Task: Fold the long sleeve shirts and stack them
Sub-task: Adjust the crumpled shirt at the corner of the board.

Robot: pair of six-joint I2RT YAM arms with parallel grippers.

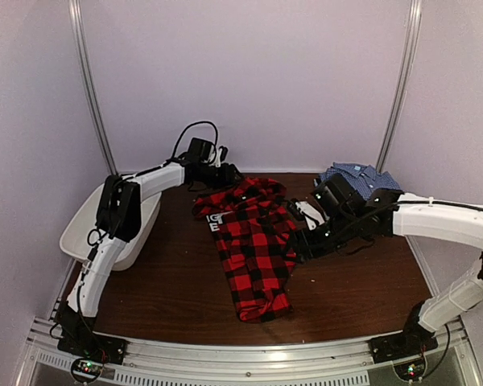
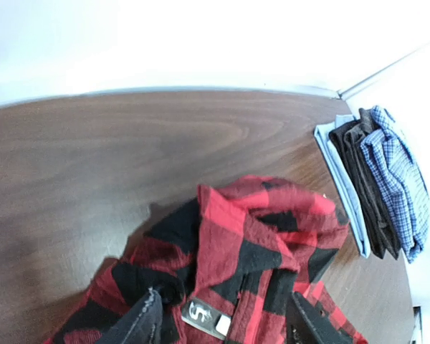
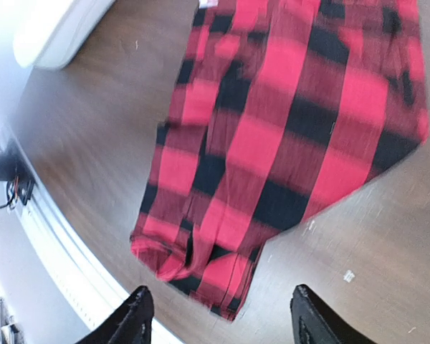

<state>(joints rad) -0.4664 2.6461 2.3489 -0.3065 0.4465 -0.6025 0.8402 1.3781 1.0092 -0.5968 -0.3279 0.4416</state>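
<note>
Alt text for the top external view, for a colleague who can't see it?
A red-and-black plaid shirt lies as a long rumpled strip on the wooden table, the left arm reaching to its far collar end and the right arm to its right edge. A stack of folded shirts sits far right, a white tub at left.

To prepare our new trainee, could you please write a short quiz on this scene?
1. True or false: the red plaid shirt lies on the table, outside the white tub.
2. The folded stack with the blue check shirt sits: A) at the table's far right; B) in the tub; C) at the near edge.
3. What does the right end effector hold?
Key: 1 true; 2 A; 3 nothing, its jaws stand apart.
</note>
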